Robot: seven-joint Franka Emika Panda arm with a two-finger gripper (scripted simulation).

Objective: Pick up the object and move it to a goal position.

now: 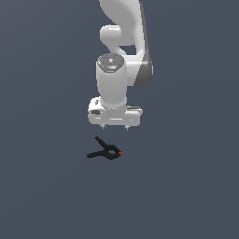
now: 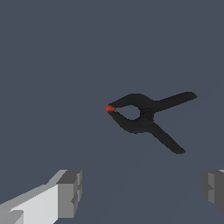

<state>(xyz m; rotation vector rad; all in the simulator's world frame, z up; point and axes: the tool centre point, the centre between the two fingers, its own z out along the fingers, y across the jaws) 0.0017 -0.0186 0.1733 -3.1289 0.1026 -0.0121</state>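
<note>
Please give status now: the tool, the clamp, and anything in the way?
Tool open, empty, above the floor. Black clamp lies flat on the floor, not gripped, red tip visible. Nothing in the way.

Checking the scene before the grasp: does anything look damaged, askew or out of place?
Nothing stands out. The black spring clamp lies flat and whole on the plain surface, handles splayed, red-orange tip intact. The gripper hangs above it, fingers wide apart, touching nothing.
</note>
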